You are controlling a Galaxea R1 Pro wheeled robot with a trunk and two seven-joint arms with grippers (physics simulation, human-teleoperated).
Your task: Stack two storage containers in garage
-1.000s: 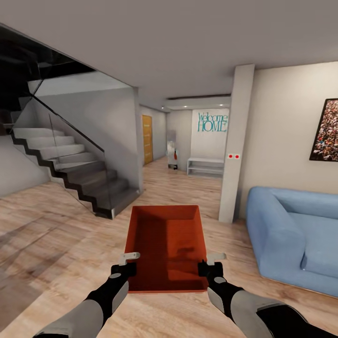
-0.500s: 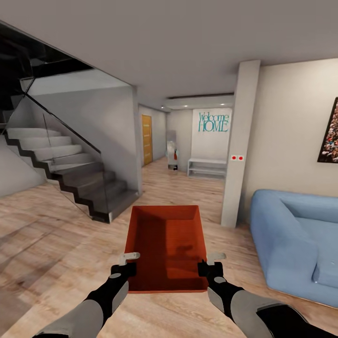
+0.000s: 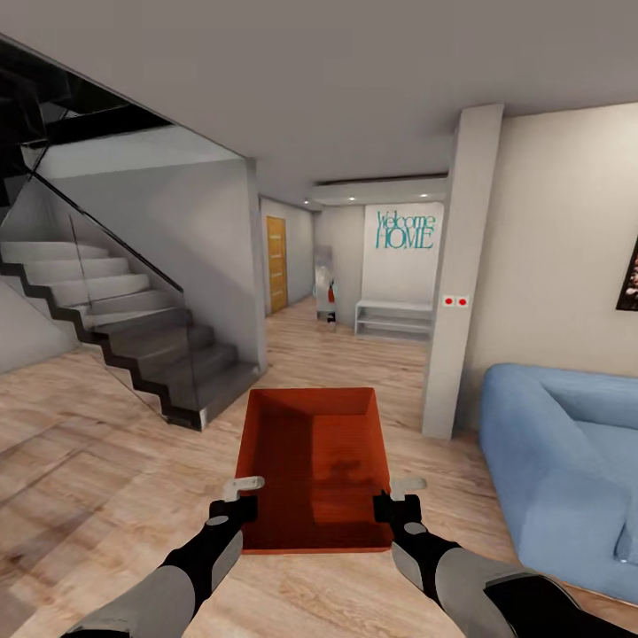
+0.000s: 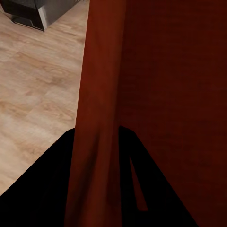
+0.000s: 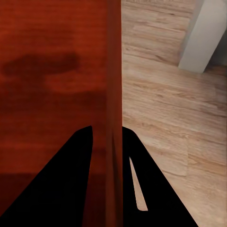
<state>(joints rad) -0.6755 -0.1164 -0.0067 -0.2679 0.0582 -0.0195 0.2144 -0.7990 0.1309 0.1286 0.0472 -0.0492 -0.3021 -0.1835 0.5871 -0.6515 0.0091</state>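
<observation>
I carry one red-orange storage container (image 3: 315,465), open at the top and empty, level above the light wood-plank floor of the living room. My left gripper (image 3: 237,496) is shut on its left wall (image 4: 99,118), one finger on each side. My right gripper (image 3: 400,496) is shut on its right wall (image 5: 113,94) in the same way. In both wrist views the dark fingers straddle the thin red wall.
A blue sofa (image 3: 567,470) stands at the right. A grey pillar (image 3: 461,266) rises ahead right, a glass-railed staircase (image 3: 133,337) at the left. Between them a hallway opens, with an orange-brown door (image 3: 277,263), a white bench (image 3: 392,317) and a "Welcome HOME" wall sign (image 3: 405,230).
The whole view has shifted: pillar and sofa slid right, the staircase slid left and the wall picture nearly left the frame. The container and both grippers hold the same pose.
</observation>
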